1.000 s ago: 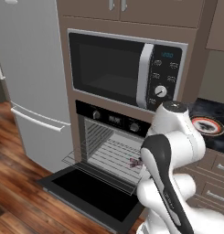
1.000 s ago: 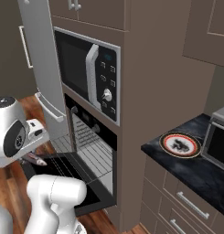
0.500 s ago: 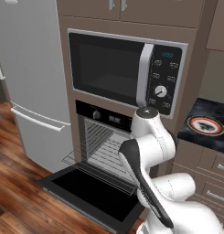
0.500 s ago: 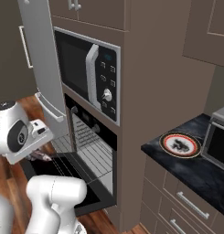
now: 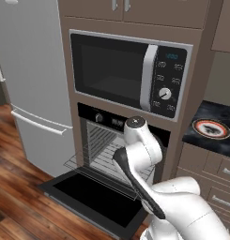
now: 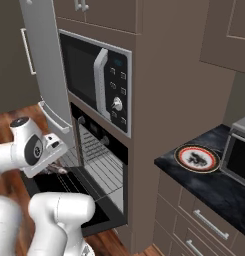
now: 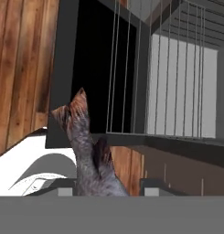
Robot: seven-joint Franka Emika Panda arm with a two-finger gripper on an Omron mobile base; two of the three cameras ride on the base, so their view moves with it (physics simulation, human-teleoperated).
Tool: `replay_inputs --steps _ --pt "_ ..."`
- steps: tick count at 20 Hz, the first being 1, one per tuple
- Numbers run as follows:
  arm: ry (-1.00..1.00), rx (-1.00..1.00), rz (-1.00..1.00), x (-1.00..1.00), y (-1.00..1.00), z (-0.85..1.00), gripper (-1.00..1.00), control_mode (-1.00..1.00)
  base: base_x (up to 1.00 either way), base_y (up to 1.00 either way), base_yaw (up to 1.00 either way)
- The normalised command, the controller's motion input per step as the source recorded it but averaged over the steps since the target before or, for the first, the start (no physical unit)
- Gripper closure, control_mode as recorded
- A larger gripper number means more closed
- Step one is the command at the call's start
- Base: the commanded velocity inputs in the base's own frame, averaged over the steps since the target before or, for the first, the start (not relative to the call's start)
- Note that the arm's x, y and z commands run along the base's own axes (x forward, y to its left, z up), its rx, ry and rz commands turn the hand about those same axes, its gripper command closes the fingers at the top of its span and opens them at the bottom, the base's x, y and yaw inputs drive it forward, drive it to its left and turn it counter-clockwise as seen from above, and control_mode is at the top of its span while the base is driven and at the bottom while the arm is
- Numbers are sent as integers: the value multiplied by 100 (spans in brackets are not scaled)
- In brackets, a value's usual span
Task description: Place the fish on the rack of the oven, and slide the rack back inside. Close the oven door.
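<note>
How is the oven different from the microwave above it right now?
The oven stands open, its door dropped flat toward the floor; the microwave is shut. The oven has a wire rack pulled partway out over the door; the microwave's inside is hidden behind its dark window. The oven's controls run along a strip on top; the microwave's sit on its right side. Both are dark and built into the same brown cabinet column.

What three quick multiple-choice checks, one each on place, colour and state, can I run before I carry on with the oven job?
1. Where is the fish? A in the gripper B on the plate C on the floor
2. What colour is the plate's rim? A blue B red and black C green
3. How is the oven door? A shut B half shut C folded down open

Answers: 1 A, the hand view shows it between the fingertips. 2 B, seen on the counter. 3 C, it lies flat below the pulled-out rack.
</note>
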Motion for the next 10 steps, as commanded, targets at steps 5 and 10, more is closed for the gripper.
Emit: replay_inputs --steps 5,10 --pt "0 -4 -3 57 12 -45 100 -100 0 0 0" --pt "0 -2 -1 66 24 -42 100 -100 0 0 0"
